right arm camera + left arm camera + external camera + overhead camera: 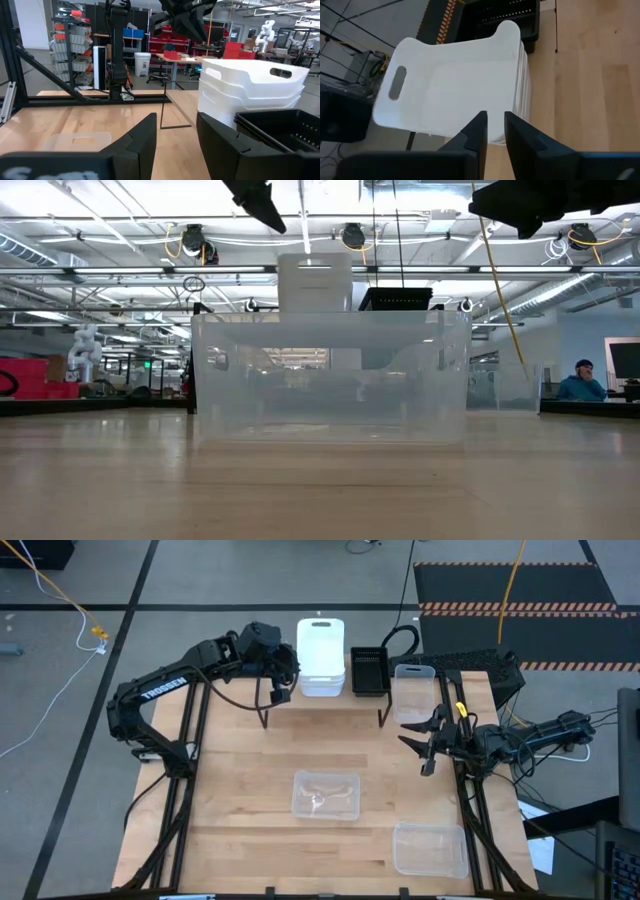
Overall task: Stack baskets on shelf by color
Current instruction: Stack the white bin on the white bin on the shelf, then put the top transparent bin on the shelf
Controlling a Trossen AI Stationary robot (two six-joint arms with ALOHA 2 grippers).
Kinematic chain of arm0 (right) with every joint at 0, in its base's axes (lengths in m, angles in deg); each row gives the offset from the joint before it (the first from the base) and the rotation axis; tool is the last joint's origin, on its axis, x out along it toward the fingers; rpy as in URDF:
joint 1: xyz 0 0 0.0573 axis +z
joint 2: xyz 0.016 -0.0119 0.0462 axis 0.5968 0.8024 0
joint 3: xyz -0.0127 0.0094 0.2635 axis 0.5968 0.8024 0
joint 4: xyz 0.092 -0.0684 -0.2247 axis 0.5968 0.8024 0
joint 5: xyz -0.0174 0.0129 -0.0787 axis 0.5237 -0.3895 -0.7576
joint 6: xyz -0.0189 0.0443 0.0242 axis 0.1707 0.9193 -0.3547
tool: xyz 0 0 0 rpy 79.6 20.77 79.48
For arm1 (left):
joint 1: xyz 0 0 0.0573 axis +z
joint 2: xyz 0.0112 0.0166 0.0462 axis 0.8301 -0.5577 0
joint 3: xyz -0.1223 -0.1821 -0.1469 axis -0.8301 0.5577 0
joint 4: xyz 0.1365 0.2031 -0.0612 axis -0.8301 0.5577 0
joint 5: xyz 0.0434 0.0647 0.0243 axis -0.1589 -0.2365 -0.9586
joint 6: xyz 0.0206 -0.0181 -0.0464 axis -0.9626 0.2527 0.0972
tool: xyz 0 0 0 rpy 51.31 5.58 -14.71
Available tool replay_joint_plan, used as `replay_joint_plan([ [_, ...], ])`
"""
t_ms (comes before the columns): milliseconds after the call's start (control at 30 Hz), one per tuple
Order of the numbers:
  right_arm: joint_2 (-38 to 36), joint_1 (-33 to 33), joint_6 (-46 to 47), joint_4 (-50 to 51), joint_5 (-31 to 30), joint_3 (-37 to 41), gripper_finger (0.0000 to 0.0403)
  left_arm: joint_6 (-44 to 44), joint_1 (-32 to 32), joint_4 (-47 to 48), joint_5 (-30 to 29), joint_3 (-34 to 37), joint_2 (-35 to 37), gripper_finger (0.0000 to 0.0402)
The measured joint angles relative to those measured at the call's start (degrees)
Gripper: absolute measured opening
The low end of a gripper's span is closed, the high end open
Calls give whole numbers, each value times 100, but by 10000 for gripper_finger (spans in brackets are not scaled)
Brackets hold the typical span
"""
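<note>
On the shelf point(285, 710): white stack point(321, 658), black basket point(370, 670). Three clear baskets point(326, 794) are left on the table point(250, 790). Left gripper point(283, 692) fingers nearly closed, empty; right gripper point(418, 743) fingers parted, empty.

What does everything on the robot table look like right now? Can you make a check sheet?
Surface: light wooden table.
Job's things: white baskets stacked on the shelf, black basket beside them; three clear baskets on the table.
Clutter: nothing seen.
Grippers: left gripper beside the white stack, jaws nearly shut, empty; right gripper near the shelf's right end, jaws open, empty.
Cables: yellow cable on the floor.
Surroundings: seated person far behind.
</note>
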State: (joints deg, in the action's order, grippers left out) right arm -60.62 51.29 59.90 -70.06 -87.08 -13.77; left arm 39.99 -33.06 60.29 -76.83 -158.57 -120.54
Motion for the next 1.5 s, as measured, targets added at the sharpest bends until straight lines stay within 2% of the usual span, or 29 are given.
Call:
replay_joint_plan([
  [200, 0, 0, -9, 0, 2, 0, 132, 16, 0, -54, -18, 0, -32, 77],
  [300, 0, 0, -11, -2, 2, 0, 132, 60, -7, -191, 240, -3, -168, 77],
  [467, 1, 0, -9, -82, 4, 0, 132, 24, -60, -520, 413, -3, -683, 76],
  [733, 13, 4, 30, -80, 25, 0, 132, -240, -64, -755, 139, -5, -1398, 77],
  [900, 20, 4, -53, -37, 24, 0, 132, -275, -128, -715, 135, -8, -1357, 77],
  [1067, 24, 4, -76, -37, 24, 0, 132, -132, -210, -710, 420, 4, -1196, 76],
  [1333, 24, 7, -59, -41, 26, 0, 132, 6, -306, -719, 418, 4, -1189, 76],
  [1500, 25, 7, -67, -41, 26, 0, 132, 100, -420, -885, -40, 10, -1096, 77],
])
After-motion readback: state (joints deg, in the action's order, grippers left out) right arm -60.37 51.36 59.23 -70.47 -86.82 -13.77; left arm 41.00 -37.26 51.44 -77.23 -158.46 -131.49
